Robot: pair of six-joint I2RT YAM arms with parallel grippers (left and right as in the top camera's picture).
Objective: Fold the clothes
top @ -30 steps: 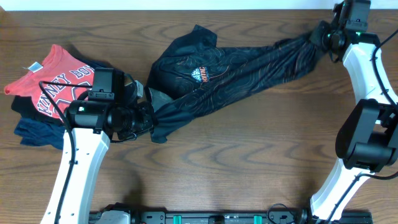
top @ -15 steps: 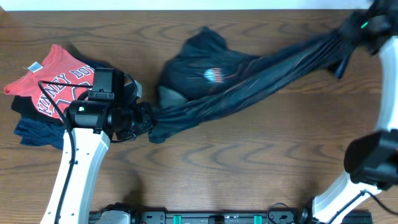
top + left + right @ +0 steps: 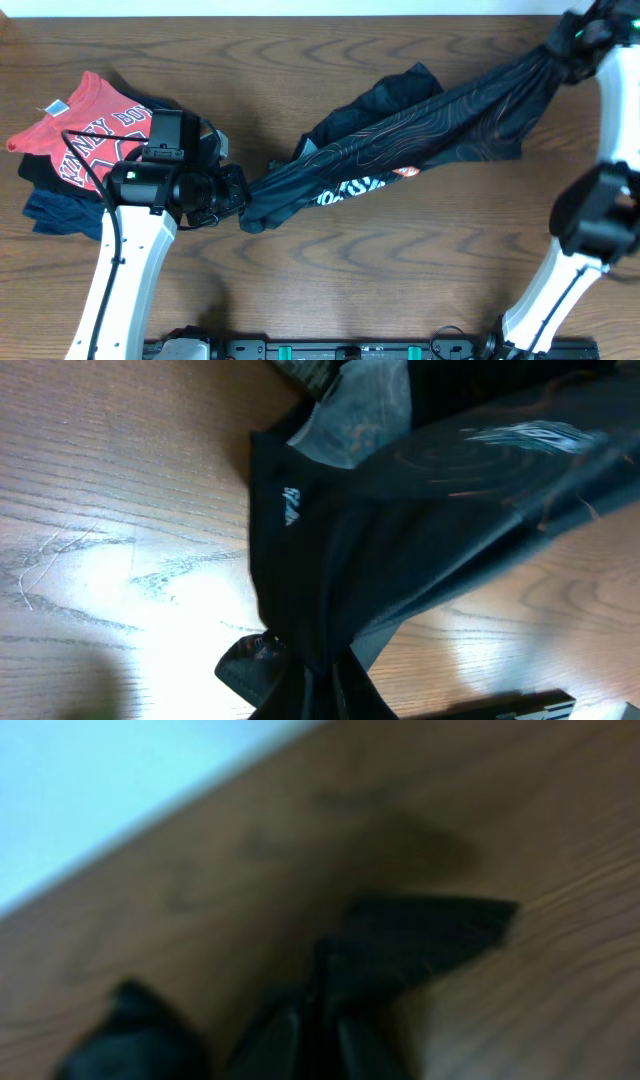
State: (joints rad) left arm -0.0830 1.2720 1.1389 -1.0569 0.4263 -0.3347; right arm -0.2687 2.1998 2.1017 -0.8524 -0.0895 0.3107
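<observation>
The black jersey (image 3: 420, 135) with thin orange contour lines is stretched in the air between both grippers, twisted, with white lettering showing on its underside. My left gripper (image 3: 243, 198) is shut on its lower left end, well above the table. In the left wrist view the black jersey (image 3: 400, 530) fills part of the frame and the left gripper (image 3: 325, 695) pinches it. My right gripper (image 3: 556, 47) is shut on the far right end, raised near the table's back edge. The blurred right wrist view shows the right gripper (image 3: 322, 1045) pinching the dark jersey (image 3: 420, 935).
A red T-shirt with white letters (image 3: 80, 135) lies on a navy shirt (image 3: 60, 212) at the left. The wooden table (image 3: 400, 280) spreads below. A pale wall strip (image 3: 300, 8) runs along the back edge.
The right gripper lifted and swung the jersey's right end. The jersey flipped over and pulled taut, its bulk shifting right; the chest logo side turned under and white lettering now shows. The left arm stayed put.
</observation>
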